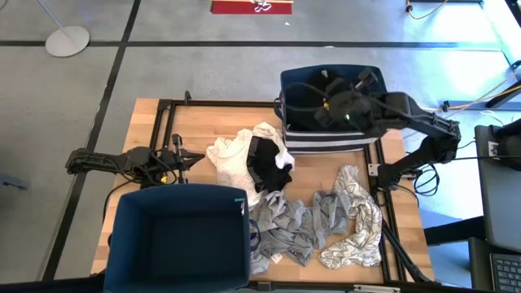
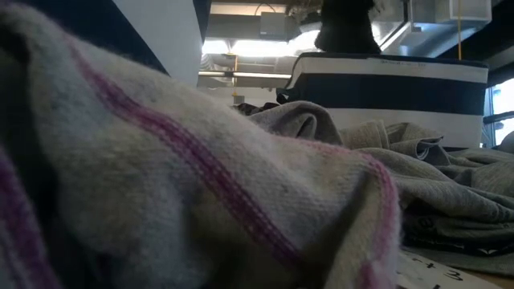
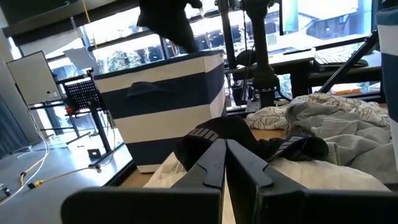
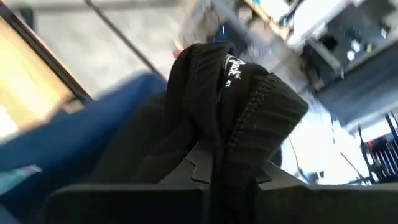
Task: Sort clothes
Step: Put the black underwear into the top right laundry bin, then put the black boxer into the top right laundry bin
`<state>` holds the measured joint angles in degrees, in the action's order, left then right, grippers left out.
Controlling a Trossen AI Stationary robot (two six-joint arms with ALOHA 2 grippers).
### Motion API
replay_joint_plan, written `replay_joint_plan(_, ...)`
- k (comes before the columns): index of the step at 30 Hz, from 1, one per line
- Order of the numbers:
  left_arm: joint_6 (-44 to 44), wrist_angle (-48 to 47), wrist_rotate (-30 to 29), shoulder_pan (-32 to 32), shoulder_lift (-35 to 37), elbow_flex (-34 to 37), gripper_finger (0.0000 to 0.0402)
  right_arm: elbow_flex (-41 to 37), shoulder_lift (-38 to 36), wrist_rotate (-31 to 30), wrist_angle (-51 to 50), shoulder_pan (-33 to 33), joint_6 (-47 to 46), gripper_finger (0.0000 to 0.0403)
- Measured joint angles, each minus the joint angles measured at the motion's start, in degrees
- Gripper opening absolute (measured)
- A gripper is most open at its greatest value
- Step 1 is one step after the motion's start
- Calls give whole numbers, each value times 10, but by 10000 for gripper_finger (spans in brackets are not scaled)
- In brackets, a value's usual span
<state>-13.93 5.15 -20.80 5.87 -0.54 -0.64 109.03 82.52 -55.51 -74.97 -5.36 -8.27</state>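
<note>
My right gripper [image 1: 326, 104] is shut on a black garment [image 4: 211, 93] and stands over the striped navy-and-white bin [image 1: 326, 138] at the table's far right. In the low view the garment [image 2: 345, 28] hangs above the bin's rim. The other clothes lie in a pile on the table: a cream one [image 1: 232, 159], a black one [image 1: 264, 167], grey ones [image 1: 285, 224] and a printed white one [image 1: 358, 220]. At the table's left my left gripper [image 1: 186, 159] waits, shut and holding nothing, pointing level at the pile. My right gripper pinches a bunched fold of the black garment [image 4: 214, 140] between its two fingers. The fingers come slanting down from the table's right side. The cloth bulges out past the fingertips with a small label showing, and the garment hangs clear above the striped bin.
A large striped navy-and-white bin [image 1: 179, 236] stands at the table's near left, close to my left arm. A black frame [image 1: 163, 122] runs round the wooden tabletop. In the low view a grey cloth with pink stripes [image 2: 201, 177] fills the foreground right before the camera.
</note>
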Motion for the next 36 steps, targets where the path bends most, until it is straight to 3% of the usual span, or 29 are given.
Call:
replay_joint_plan(10, 0, -1, 0, 0, 0, 0, 3, -33, 2, 101, -44, -137, -22, 26)
replay_joint_plan(21, -9, 0, 0, 0, 0, 0, 3, -157, 3, 208, -40, -226, 0, 31)
replay_joint_plan(26, -9, 0, 0, 0, 0, 0, 3, -193, 3, 236, -31, -241, 53, 80)
replay_joint_plan(36, 0, 0, 0, 0, 0, 0, 3, -199, 2, 243, -5, -239, 54, 231)
